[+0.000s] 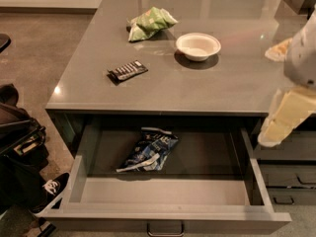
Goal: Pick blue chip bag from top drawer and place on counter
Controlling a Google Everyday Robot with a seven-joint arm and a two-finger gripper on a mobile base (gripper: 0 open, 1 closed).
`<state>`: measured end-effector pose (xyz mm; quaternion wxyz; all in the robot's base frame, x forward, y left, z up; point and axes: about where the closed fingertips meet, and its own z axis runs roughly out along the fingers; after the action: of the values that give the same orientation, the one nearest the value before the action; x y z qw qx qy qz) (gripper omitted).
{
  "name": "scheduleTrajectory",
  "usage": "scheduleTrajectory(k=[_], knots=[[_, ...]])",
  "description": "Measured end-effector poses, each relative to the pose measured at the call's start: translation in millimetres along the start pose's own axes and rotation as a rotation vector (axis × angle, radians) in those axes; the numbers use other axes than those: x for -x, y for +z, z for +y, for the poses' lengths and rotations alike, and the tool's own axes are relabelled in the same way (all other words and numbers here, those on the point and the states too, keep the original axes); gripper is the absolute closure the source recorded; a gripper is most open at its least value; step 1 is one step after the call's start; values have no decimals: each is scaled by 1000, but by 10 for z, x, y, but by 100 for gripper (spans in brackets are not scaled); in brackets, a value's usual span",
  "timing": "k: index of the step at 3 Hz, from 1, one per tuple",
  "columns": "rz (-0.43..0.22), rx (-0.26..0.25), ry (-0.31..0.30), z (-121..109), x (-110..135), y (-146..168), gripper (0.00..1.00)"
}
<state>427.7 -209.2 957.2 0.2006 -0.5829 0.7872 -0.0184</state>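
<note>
The blue chip bag (149, 150) lies crumpled on the floor of the open top drawer (168, 212), left of the middle. The drawer is pulled out under the counter (197, 83), and its small bar handle shows at the bottom edge. My gripper (285, 116) hangs at the right edge of the view, over the counter's front right corner and the drawer's right side. It is well to the right of the bag and above it, not touching it. Part of the arm is cut off by the frame.
On the counter lie a green chip bag (149, 22), a white bowl (198, 46) and a flat black candy bar (128, 71). Narrower stacked drawers (289, 174) stand at the right. A dark bag (17, 132) and a shoe (49, 191) lie on the floor at the left.
</note>
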Motion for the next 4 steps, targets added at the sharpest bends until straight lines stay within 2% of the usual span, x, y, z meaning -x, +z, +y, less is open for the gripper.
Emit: scheduleTrajectory(k=[1,2,3,4], knots=[[-114,0,77,296,-33,327,0],[-214,23,181,566,-65,684,0],[-221,24,197,572,-64,708,0],[-285,29,229,706,-54,873,0]])
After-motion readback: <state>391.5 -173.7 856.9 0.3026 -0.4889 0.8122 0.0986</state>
